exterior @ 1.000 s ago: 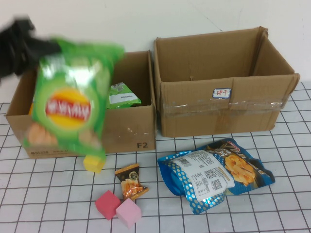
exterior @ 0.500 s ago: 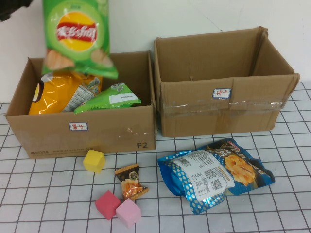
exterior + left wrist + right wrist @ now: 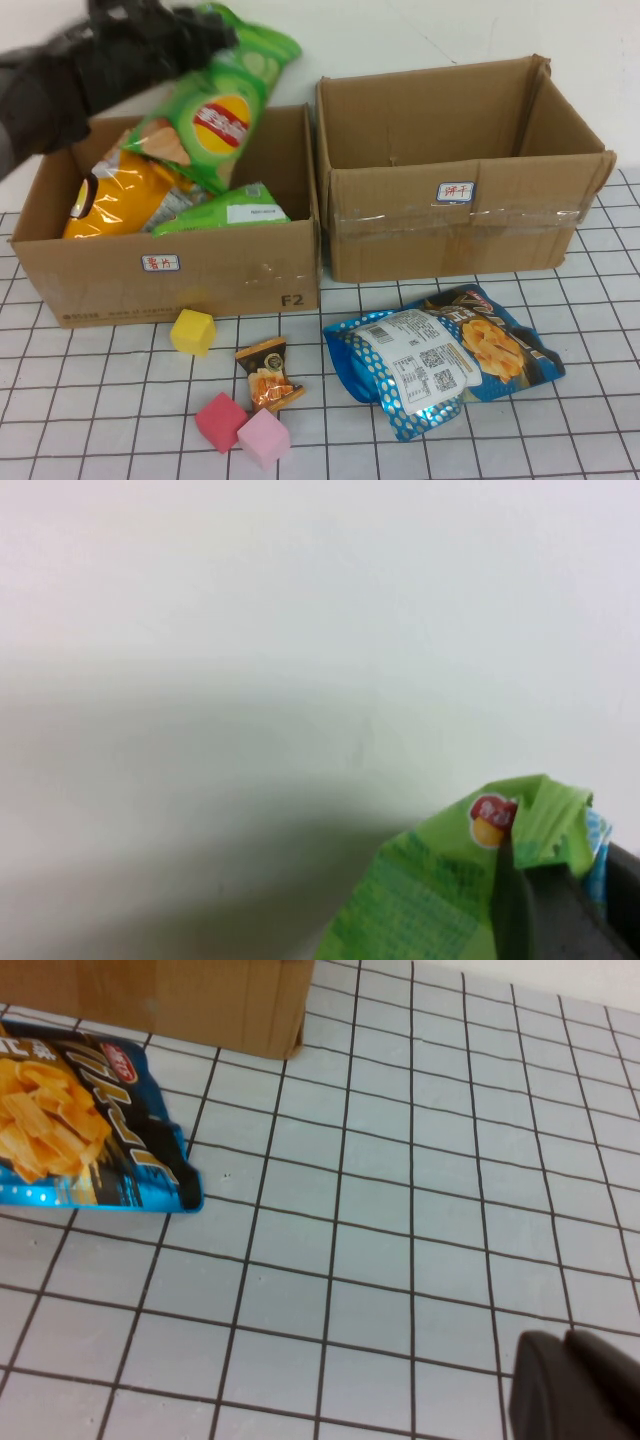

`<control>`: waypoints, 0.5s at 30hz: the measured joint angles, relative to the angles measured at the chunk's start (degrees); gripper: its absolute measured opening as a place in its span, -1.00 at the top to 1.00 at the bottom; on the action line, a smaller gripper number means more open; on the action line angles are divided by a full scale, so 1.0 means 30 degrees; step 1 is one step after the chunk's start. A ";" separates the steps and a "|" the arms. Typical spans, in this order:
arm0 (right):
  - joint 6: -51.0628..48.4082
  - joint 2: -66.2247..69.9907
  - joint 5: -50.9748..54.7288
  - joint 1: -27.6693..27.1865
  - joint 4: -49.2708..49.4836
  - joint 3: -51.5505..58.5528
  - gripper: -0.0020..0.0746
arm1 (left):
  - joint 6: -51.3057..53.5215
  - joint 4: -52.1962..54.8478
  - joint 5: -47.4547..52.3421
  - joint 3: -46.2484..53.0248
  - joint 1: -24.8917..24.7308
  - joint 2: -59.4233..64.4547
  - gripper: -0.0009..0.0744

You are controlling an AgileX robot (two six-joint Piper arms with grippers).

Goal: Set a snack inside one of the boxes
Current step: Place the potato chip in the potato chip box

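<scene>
My left gripper [image 3: 195, 35] is shut on the top edge of a green chip bag [image 3: 215, 110] and holds it tilted above the back of the left cardboard box [image 3: 180, 275]. In the left wrist view the bag's crimped edge [image 3: 440, 890] sits between the jaws of the left gripper [image 3: 560, 880]. The box holds an orange bag [image 3: 120, 195] and a green pack [image 3: 235, 210]. The right box [image 3: 450, 210] shows nothing inside. My right gripper [image 3: 575, 1390] is shut and empty, high over the gridded table, and out of the high view.
Two blue snack bags [image 3: 450, 355] lie overlapped in front of the right box; one shows in the right wrist view [image 3: 80, 1120]. A small brown snack pack [image 3: 268, 375], a yellow cube [image 3: 193, 331] and two pink cubes [image 3: 240, 428] lie in front of the left box.
My left arm has swung the green chip bag back from in front of the left box and now over its back, tilted to the right. The yellow cube has stayed in view.
</scene>
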 joint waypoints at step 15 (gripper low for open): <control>0.0000 0.0000 0.0000 0.0000 0.0000 0.0000 0.95 | 0.3196 0.0288 0.0780 -0.0008 0.0004 -0.1347 -0.40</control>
